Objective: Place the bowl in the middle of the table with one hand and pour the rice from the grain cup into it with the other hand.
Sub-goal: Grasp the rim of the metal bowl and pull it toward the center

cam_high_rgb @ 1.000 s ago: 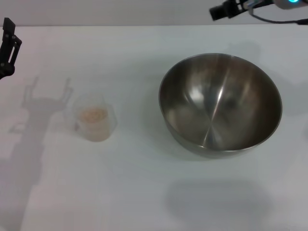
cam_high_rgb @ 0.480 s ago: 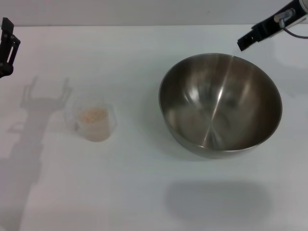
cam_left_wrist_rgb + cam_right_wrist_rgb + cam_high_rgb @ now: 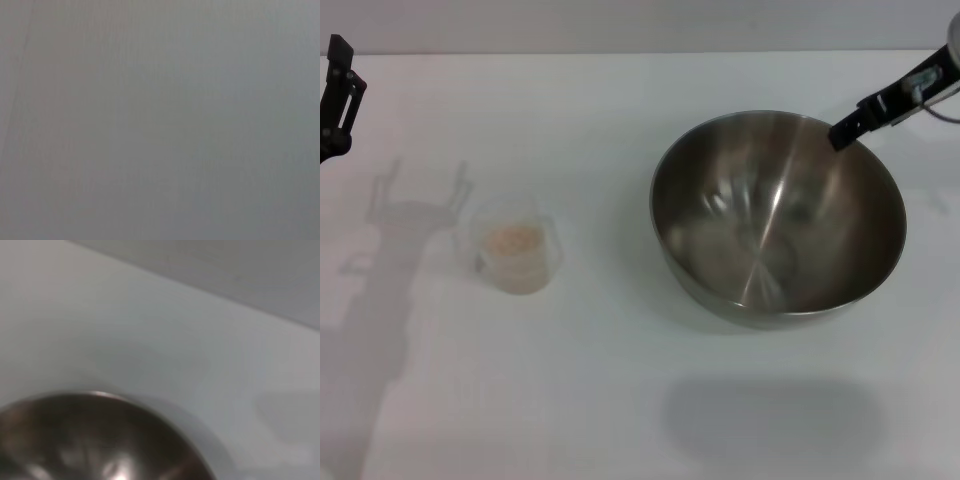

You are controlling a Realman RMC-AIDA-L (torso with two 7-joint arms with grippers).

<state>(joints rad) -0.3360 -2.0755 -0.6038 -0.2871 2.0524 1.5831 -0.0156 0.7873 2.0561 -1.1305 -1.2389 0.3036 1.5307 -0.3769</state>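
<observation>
1. Right end effector (image 3: 847, 130): positioned over the far right rim of the large round stainless-steel bowl (image 3: 778, 215). It grips nothing; whether its fingers are spread or closed cannot be determined.
2. Left end effector (image 3: 338, 95): located at the far left edge of the plain white matte surface (image 3: 620, 400), well apart from all task items. It holds nothing; its fingers are spread.
3. Bowl location: right of centre on the surface, upright and empty. Judged status: centring not yet done.
4. Small transparent plastic grain cup (image 3: 517, 255): stands upright left of centre, well apart from the bowl.
5. Pale beige rice (image 3: 513, 239): remains inside the cup. Judged status: pouring not started.
6. Remaining steps, as judged: grasp the bowl, centre it, lift the cup, pour.
</observation>
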